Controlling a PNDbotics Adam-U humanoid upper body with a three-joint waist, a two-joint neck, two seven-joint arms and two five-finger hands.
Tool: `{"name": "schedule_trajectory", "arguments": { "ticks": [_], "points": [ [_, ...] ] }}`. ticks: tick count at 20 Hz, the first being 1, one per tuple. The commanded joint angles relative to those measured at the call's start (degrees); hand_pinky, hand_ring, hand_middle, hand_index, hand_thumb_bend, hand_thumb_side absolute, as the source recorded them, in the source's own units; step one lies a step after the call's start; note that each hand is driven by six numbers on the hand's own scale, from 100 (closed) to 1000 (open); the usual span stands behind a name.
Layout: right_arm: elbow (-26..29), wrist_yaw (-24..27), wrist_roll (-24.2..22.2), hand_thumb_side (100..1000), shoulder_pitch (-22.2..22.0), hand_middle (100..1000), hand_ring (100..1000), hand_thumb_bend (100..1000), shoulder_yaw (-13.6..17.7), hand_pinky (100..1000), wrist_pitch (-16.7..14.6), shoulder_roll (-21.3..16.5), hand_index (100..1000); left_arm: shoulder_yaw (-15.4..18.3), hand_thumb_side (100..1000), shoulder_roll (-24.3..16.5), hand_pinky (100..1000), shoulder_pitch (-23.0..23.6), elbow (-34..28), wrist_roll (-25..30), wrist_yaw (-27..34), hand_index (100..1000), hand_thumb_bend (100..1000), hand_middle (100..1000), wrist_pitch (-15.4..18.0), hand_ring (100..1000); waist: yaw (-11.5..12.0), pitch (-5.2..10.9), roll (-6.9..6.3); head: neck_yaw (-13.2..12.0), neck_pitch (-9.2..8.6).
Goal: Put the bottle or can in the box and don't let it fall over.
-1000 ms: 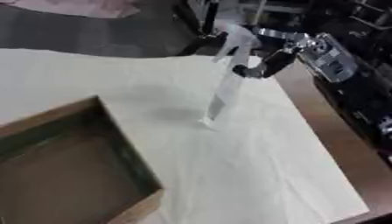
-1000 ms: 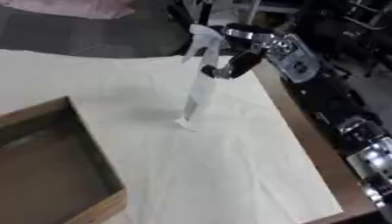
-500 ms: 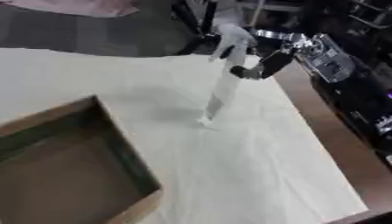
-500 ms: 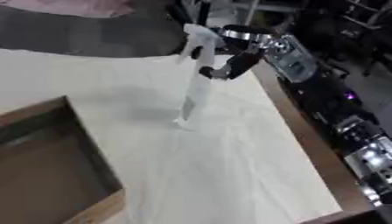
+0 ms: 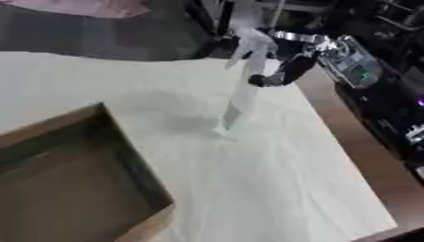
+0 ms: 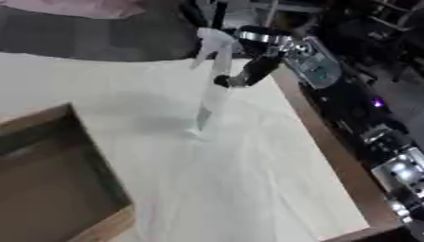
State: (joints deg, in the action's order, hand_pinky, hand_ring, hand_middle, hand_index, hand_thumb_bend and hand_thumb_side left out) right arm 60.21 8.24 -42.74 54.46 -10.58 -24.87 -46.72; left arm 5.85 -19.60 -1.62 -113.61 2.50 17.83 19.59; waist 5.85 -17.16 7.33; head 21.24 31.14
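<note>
A tall, slim white spray bottle (image 5: 242,92) stands on the white tablecloth, its base at mid-table and its trigger head toward the far edge. My right hand (image 5: 278,75) comes in from the upper right. Its dark fingers are curled against the bottle's upper right side, just below the head. The open wooden box (image 5: 136,163) sits at the lower left, well apart from the bottle, and what shows of its inside looks bare. My left hand shows in neither view.
The white cloth (image 5: 273,179) covers the table. A bare brown strip (image 5: 352,142) runs along its right edge, and dark equipment with small lights (image 6: 389,165) stands beyond it. Grey floor and a pink cloth (image 5: 83,7) lie past the far edge.
</note>
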Motion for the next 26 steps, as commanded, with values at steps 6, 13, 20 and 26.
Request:
{"name": "schedule_trajectory", "arguments": {
  "ticks": [6, 13, 20, 26],
  "points": [
    [-1.19, -0.54, -9.23, 216, 1.61, 984, 988, 313, 2.12, 913, -10.72, -3.45, 830, 0.5, 815, -0.88, 685, -0.03, -0.98, -0.08, -0.12, 916, 231, 912, -0.43, 409, -0.43, 1.94, 0.23, 0.09, -0.55],
    [-1.49, -1.11, -9.23, 191, 2.41, 969, 976, 338, 1.95, 894, -10.54, -3.15, 817, 0.63, 815, -1.09, 685, 0.27, -0.98, -0.18, -0.02, 913, 233, 912, -0.86, 410, -0.76, 2.69, 0.83, 0.59, 0.78],
    [-1.69, -2.3, -9.23, 139, 2.76, 941, 944, 365, 1.59, 871, -11.22, -2.47, 792, 0.72, 816, -1.13, 685, 0.36, -0.98, -0.27, -0.13, 910, 234, 912, -1.13, 409, -0.68, 2.86, 1.29, 0.83, 1.24],
    [-1.25, -4.99, -9.23, 131, 2.96, 929, 934, 397, 0.16, 862, -12.47, -1.4, 786, 0.73, 815, -1.06, 685, 0.22, -0.98, -0.27, -0.17, 908, 233, 910, -1.24, 408, -0.36, 2.71, 1.47, 1.1, 1.37]
  ]
}}
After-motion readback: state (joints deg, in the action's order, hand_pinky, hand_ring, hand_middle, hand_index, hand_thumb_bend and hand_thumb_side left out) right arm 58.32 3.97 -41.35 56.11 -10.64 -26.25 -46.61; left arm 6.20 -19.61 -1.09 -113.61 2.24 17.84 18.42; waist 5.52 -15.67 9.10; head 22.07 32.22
